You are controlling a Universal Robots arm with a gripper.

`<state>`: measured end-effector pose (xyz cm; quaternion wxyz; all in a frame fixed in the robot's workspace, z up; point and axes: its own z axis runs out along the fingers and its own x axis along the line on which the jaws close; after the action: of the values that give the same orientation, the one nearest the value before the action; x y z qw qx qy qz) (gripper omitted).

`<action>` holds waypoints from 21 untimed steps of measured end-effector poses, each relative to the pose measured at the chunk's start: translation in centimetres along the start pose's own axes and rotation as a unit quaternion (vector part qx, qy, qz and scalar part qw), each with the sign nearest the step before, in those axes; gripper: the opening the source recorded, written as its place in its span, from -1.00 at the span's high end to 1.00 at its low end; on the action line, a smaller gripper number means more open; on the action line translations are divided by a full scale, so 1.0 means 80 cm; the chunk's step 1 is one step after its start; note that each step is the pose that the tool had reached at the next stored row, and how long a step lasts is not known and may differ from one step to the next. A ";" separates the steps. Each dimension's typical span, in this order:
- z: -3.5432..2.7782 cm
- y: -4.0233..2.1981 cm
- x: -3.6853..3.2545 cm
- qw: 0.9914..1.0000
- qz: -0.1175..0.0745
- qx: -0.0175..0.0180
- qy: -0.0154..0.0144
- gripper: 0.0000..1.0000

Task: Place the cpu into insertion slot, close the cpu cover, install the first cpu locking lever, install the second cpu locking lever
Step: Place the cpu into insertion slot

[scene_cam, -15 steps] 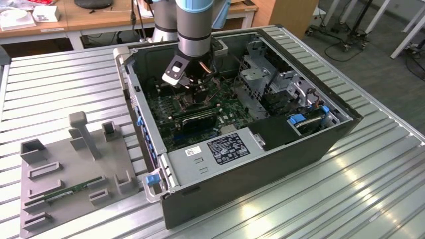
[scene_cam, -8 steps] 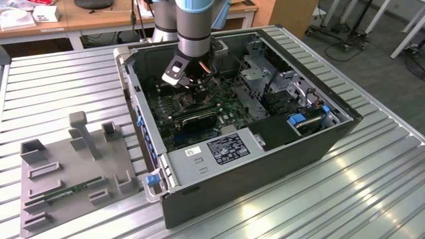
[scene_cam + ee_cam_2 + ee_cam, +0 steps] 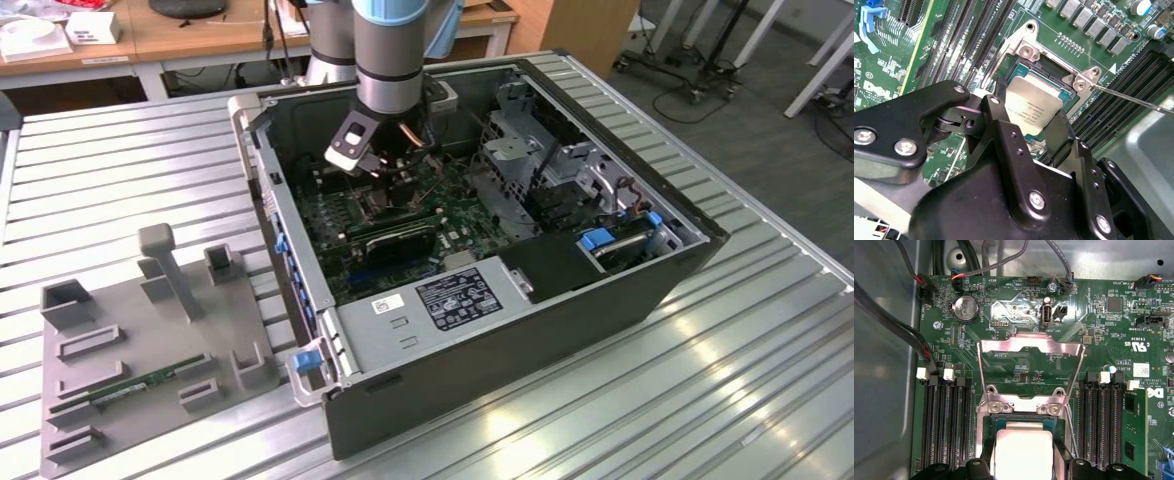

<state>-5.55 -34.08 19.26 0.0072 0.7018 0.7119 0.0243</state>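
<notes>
The cpu (image 3: pixel 1032 102) (image 3: pixel 1021 447), a silvery square chip, sits between my gripper's (image 3: pixel 1029 120) (image 3: pixel 1024 462) black fingers (image 3: pixel 999 117), which press against its two opposite edges. It hangs tilted over the insertion slot (image 3: pixel 1051 65) (image 3: pixel 1019 413), whose dark centre and metal rim show just past the chip. Whether the chip touches the socket I cannot tell. The cpu cover (image 3: pixel 1031 344) is swung open and leans back beyond the slot. Thin wire locking levers (image 3: pixel 1134 97) (image 3: pixel 982 385) stick out beside it. In the exterior view my gripper (image 3: pixel 378 180) reaches down into the open computer case.
Black memory slots (image 3: pixel 946 425) (image 3: pixel 1101 415) flank the socket on the green motherboard (image 3: pixel 400 215). Cables (image 3: pixel 914 335) run along the case wall (image 3: pixel 287 240). A metal drive cage (image 3: pixel 534 165) stands on the exterior view's right. A grey fixture plate (image 3: pixel 134 370) with a green memory stick lies outside the case.
</notes>
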 end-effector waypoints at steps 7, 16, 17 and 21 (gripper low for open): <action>0.0001 -0.0002 0.0008 1.000 0.001 0.000 0.000 -0.09; 0.0002 -0.0001 0.0008 1.000 0.001 0.000 0.000 -0.11; 0.0002 -0.0001 0.0008 1.000 0.001 0.000 0.000 -0.23; 0.0001 -0.0002 0.0007 1.000 0.001 0.000 0.000 -0.23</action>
<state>-5.57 -34.02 19.25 0.0072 0.7023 0.7114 0.0242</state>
